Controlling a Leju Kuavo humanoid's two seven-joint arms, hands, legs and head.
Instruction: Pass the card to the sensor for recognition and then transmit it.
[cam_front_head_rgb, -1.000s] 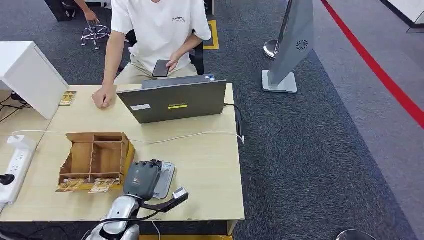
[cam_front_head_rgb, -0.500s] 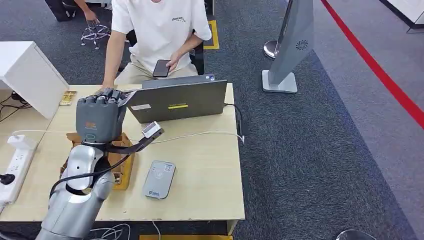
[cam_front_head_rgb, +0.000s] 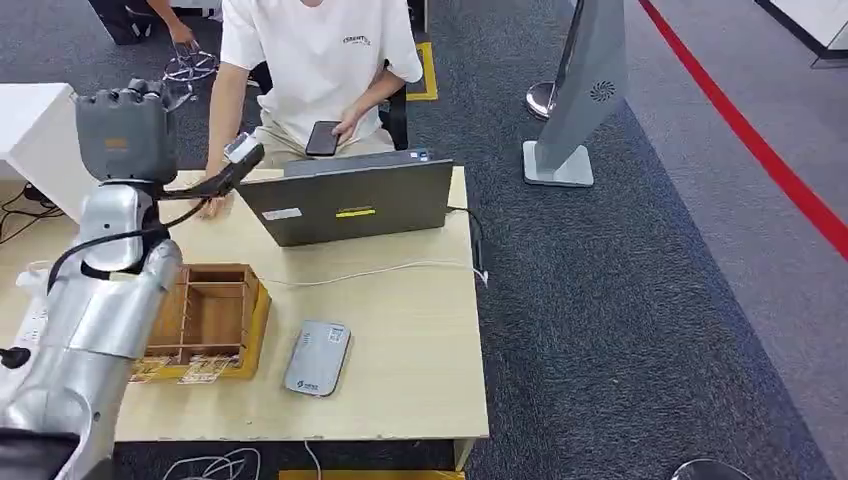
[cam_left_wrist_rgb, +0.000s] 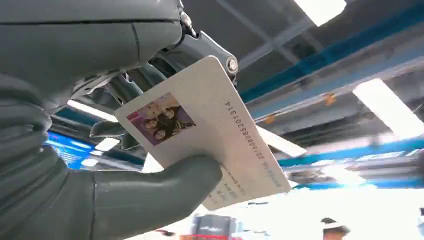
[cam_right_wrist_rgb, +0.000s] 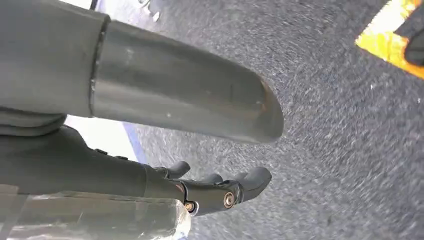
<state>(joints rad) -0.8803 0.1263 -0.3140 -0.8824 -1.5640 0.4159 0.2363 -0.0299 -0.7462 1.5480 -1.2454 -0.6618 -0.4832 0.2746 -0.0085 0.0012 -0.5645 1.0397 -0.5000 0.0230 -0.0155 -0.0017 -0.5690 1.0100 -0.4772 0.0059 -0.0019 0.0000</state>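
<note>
The card (cam_left_wrist_rgb: 210, 135) was off-white, with a small colour photograph and a line of dark digits along one edge. The left hand (cam_front_head_rgb: 125, 135) holding it was dull grey with an orange mark on its back — its arm was silver. The counter (cam_front_head_rgb: 400, 330) was pale wood, and the sensor (cam_front_head_rgb: 317, 358) on it light grey. At nine o'clock of the sensor stood a brown wooden box (cam_front_head_rgb: 200, 315). The laptop (cam_front_head_rgb: 345, 203) was dark grey with a yellow sticker. The right hand (cam_right_wrist_rgb: 220, 192) was dark grey over speckled grey carpet (cam_right_wrist_rgb: 325, 125).
</note>
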